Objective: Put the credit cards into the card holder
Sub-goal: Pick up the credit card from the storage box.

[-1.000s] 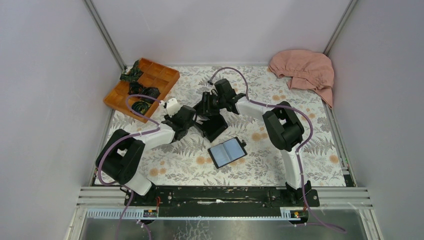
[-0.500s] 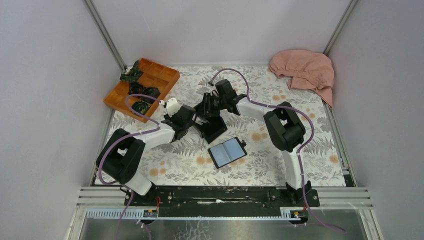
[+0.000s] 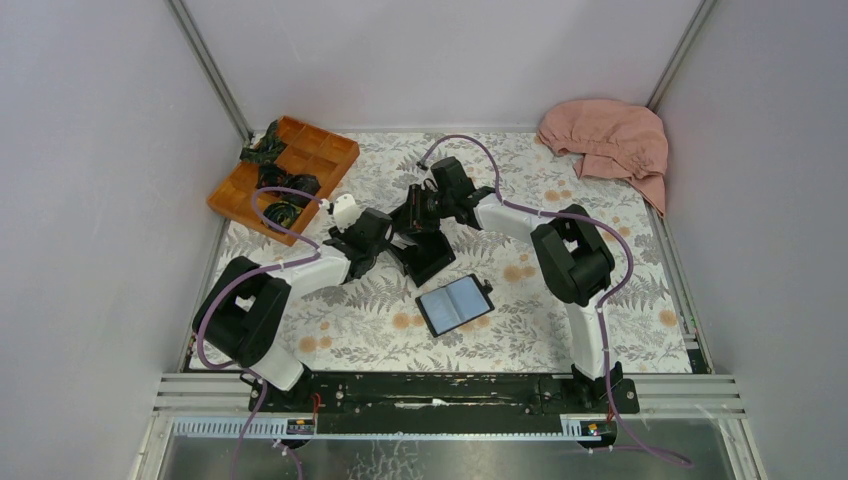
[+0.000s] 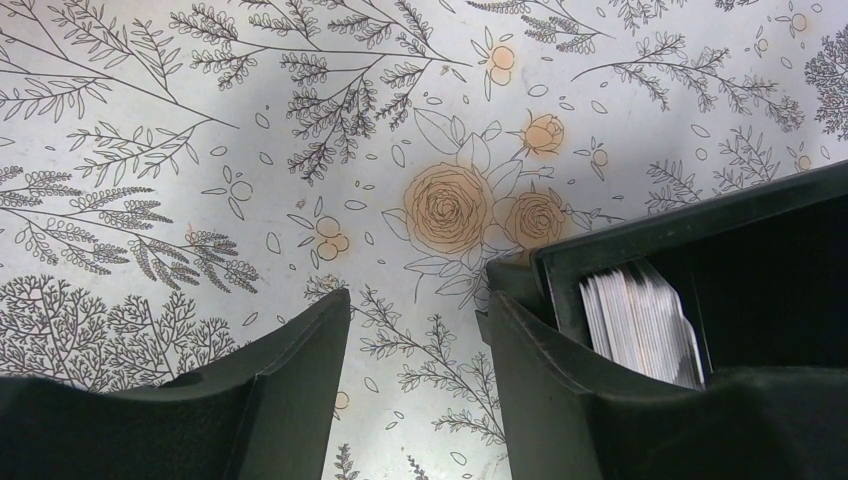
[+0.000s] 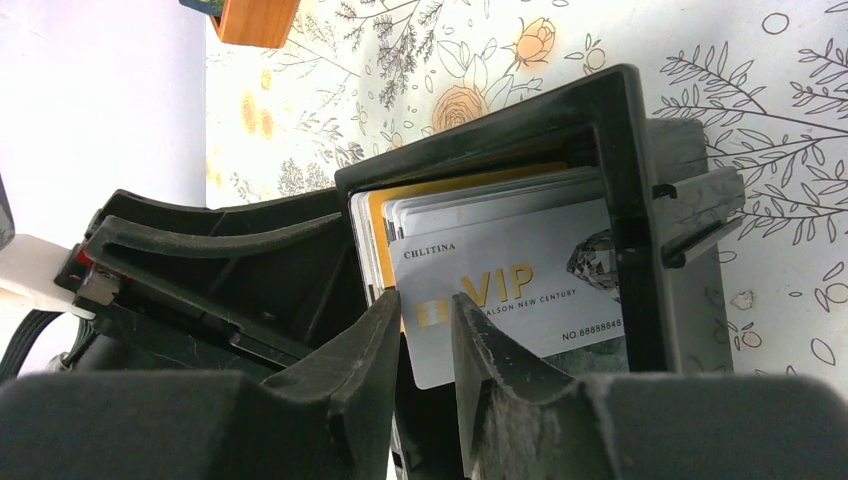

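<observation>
Several credit cards (image 5: 500, 290) stand stacked in the black box (image 5: 625, 150); the card holder (image 3: 456, 305) lies open nearby. Right gripper (image 5: 428, 302) hovers narrowly parted over the front card; left gripper (image 4: 415, 305) is spread beside the box. Cards likely thin, stiff, slick: pinch an exposed edge.

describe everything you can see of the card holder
The card holder is a small black bifold wallet lying open and flat on the floral table cover, blue-grey pockets up, a small clasp tab at its far right corner. It sits askew, just nearer than the black box. No card shows in it; only the cover touches it.
</observation>
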Controlling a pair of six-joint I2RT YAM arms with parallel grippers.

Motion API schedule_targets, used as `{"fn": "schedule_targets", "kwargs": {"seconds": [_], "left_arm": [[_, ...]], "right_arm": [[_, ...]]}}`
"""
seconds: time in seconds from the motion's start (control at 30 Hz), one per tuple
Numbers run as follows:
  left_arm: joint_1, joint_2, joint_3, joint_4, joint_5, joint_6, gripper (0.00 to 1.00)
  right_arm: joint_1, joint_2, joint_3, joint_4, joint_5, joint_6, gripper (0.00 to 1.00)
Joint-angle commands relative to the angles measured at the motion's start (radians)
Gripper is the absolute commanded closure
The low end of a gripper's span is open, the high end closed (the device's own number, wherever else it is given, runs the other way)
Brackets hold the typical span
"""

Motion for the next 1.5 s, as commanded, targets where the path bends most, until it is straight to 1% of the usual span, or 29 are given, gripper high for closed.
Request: {"fn": "schedule_targets", "kwargs": {"seconds": [0.0, 0.2, 0.53, 0.57, 0.6, 0.67, 0.73, 0.93, 1.07, 1.2, 1.3, 1.47], "left_arm": [[0.005, 0.009, 0.029, 0.068, 0.005, 0.008, 0.39], [0.005, 0.014, 0.031, 0.071, 0.009, 0.008, 0.39], [0.005, 0.019, 0.035, 0.077, 0.011, 0.008, 0.39], [0.006, 0.02, 0.036, 0.075, 0.012, 0.008, 0.39], [0.005, 0.02, 0.036, 0.075, 0.013, 0.008, 0.39], [0.005, 0.021, 0.035, 0.076, 0.013, 0.008, 0.39], [0.005, 0.021, 0.036, 0.076, 0.012, 0.008, 0.39], [0.004, 0.016, 0.035, 0.075, 0.013, 0.008, 0.39], [0.005, 0.014, 0.035, 0.077, 0.011, 0.009, 0.39], [0.005, 0.02, 0.038, 0.078, 0.011, 0.013, 0.39], [0.005, 0.024, 0.038, 0.082, 0.009, 0.014, 0.4], [0.005, 0.029, 0.037, 0.082, 0.009, 0.014, 0.4]], "right_arm": [[0.013, -0.076, -0.003, -0.009, -0.014, -0.008, 0.69], [0.011, -0.071, 0.01, -0.04, 0.014, -0.033, 0.71], [0.013, -0.055, 0.026, -0.093, 0.073, -0.083, 0.78], [0.014, -0.061, 0.026, -0.097, 0.083, -0.089, 0.77], [0.018, -0.064, 0.027, -0.109, 0.1, -0.099, 0.72], [0.02, -0.076, 0.026, -0.12, 0.129, -0.11, 0.57], [0.021, -0.079, 0.028, -0.126, 0.135, -0.114, 0.53], [0.021, -0.056, 0.043, -0.141, 0.133, -0.118, 0.48], [0.024, -0.036, 0.05, -0.157, 0.133, -0.123, 0.43], [0.03, -0.028, 0.027, -0.131, 0.108, -0.097, 0.42], [0.03, -0.03, -0.004, -0.095, 0.079, -0.065, 0.42], [0.03, -0.045, -0.069, 0.004, 0.007, 0.02, 0.48]]}}
